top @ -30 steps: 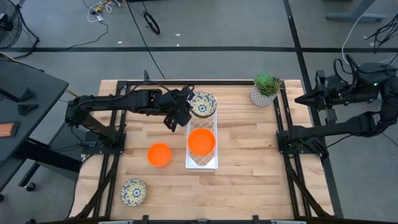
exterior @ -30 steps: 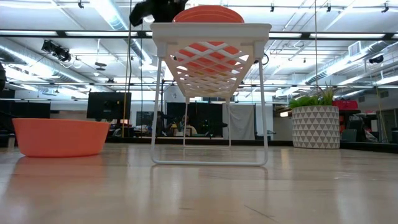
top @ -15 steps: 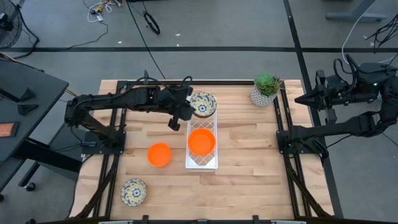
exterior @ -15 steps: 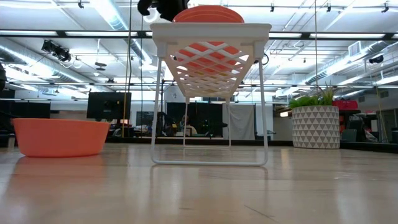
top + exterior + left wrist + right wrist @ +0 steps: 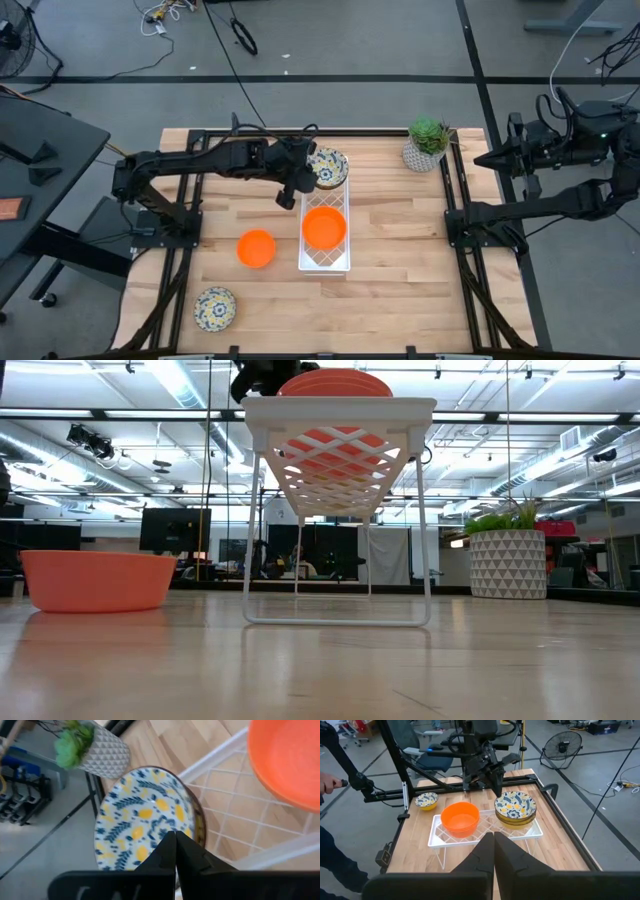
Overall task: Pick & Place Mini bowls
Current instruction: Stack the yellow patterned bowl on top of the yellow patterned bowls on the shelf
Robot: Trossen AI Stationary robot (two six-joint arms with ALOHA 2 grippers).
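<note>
Hovering at 9 o'clock of the floral-patterned bowl stack [image 5: 327, 167] on the white wire rack [image 5: 325, 262], the left gripper [image 5: 292, 186] is clenched empty; the right gripper [image 5: 493, 839], parked off-table, is likewise clenched.

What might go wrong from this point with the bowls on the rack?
The left end effector sits close beside the patterned bowl stack at the white rack end; a sideways move may knock it off. The orange stack rides high on the rack, so a bump could tip it.
</note>
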